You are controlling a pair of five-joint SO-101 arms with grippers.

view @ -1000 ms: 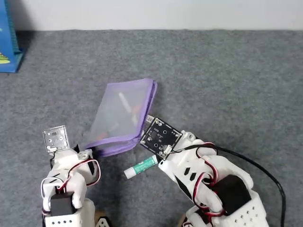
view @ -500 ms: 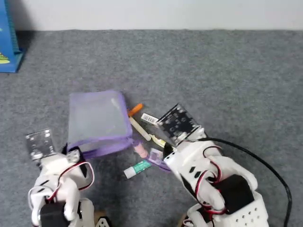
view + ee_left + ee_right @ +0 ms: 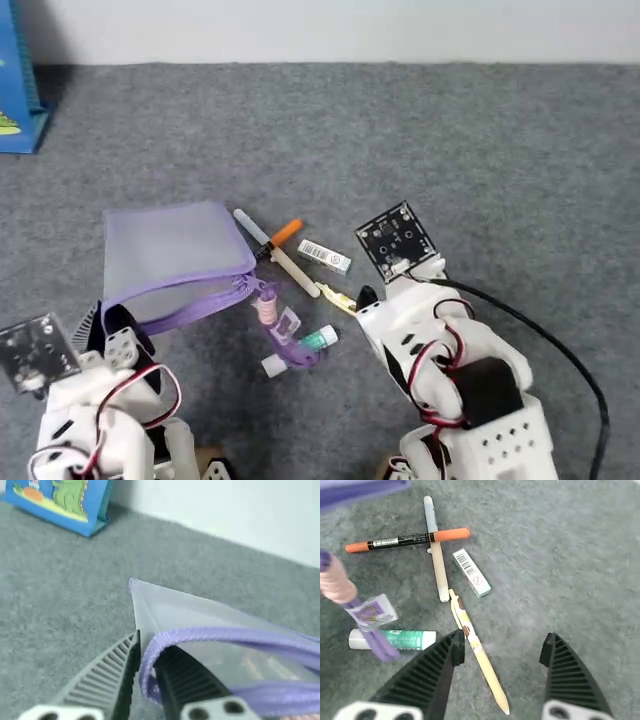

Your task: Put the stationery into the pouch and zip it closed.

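The translucent purple pouch [image 3: 175, 260] lies at the left with its zipper edge lifted, and my left gripper [image 3: 105, 335] is shut on that purple edge [image 3: 150, 645]. Stationery lies loose on the carpet beside it: an orange marker [image 3: 275, 238], a cream pen [image 3: 290, 268], a small boxed eraser [image 3: 324, 256], a yellow pen [image 3: 335, 297] and a green glue stick [image 3: 312, 341]. My right gripper [image 3: 502, 650] hangs open just above the yellow pen [image 3: 475, 650], holding nothing. The eraser [image 3: 471, 573] and the marker [image 3: 407, 539] lie beyond it.
A blue box [image 3: 15, 90] stands at the far left by the white wall. Grey carpet [image 3: 480, 160] stretches bare to the right and far side. The right arm's black cable [image 3: 560, 350] trails off at the right.
The left gripper has dragged the pouch left and toward the near edge. The stationery that was under the pouch now lies uncovered on the carpet. The right gripper has let go of the pouch and drawn back right.
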